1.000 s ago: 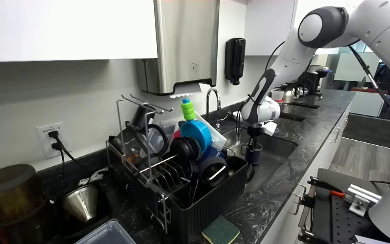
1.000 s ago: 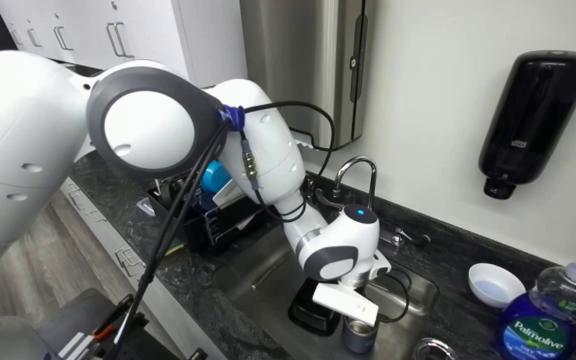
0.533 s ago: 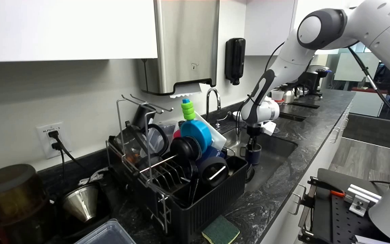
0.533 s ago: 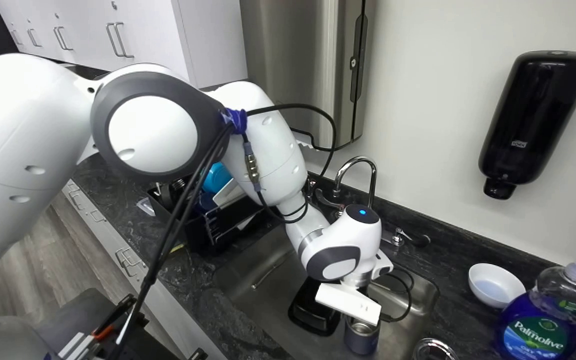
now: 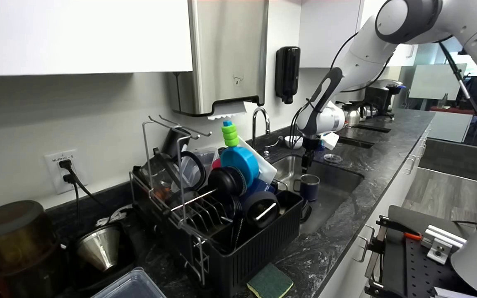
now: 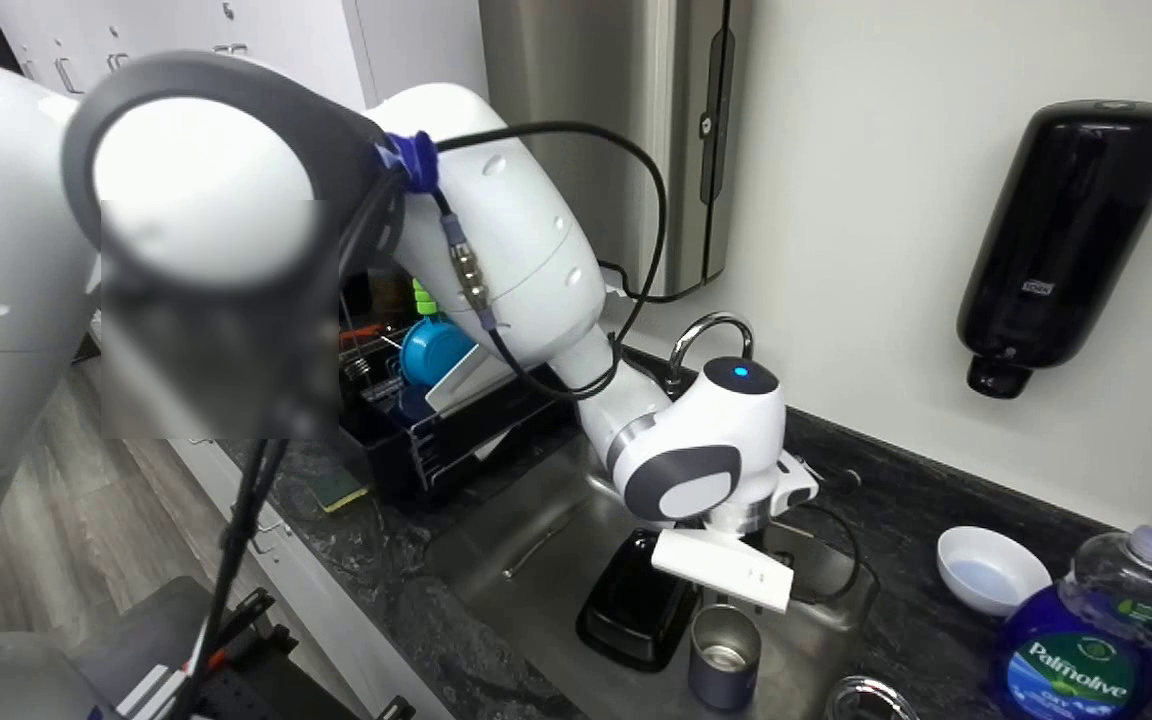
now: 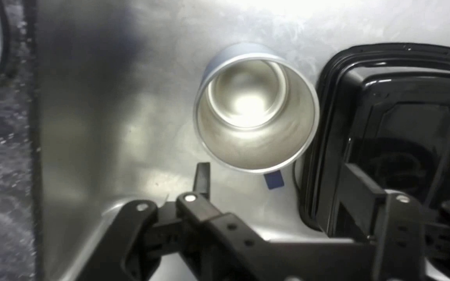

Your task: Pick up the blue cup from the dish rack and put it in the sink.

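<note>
Two black fingers [image 7: 202, 179] stand wide apart on my gripper [image 7: 281, 182], clear of the navy metal-lined mug [image 7: 256, 113]. In my wrist view I see the mug between eleven and twelve o'clock from the gripper, upright on the floor of the sink [image 7: 158, 105], with a glossy black container [image 7: 404, 132] just beside it at three o'clock.

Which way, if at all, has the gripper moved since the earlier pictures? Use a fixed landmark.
Yes, upward: in an exterior view, the gripper now stands higher against the sink.
</note>
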`<act>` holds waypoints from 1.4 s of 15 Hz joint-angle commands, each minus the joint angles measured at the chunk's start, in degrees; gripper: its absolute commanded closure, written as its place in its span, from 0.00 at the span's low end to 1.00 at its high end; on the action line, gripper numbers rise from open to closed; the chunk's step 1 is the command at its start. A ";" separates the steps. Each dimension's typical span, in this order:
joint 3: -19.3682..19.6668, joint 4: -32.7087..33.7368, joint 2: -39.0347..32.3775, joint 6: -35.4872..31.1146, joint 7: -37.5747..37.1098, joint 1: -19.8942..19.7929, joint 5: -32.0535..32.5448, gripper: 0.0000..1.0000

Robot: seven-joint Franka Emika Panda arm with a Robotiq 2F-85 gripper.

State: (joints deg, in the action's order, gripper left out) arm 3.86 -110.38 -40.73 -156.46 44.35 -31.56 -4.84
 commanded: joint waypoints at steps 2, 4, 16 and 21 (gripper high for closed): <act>-4.04 -9.43 12.81 0.73 2.59 -4.62 -2.51 0.00; -5.84 -13.21 18.48 1.32 4.96 -6.21 -5.47 0.00; 6.72 -28.57 47.97 18.65 16.75 4.97 -15.65 0.00; 12.46 -28.78 54.56 27.79 14.28 10.28 -8.71 0.00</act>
State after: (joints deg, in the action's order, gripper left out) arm 13.47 -138.50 11.57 -131.59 59.57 -24.44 -16.77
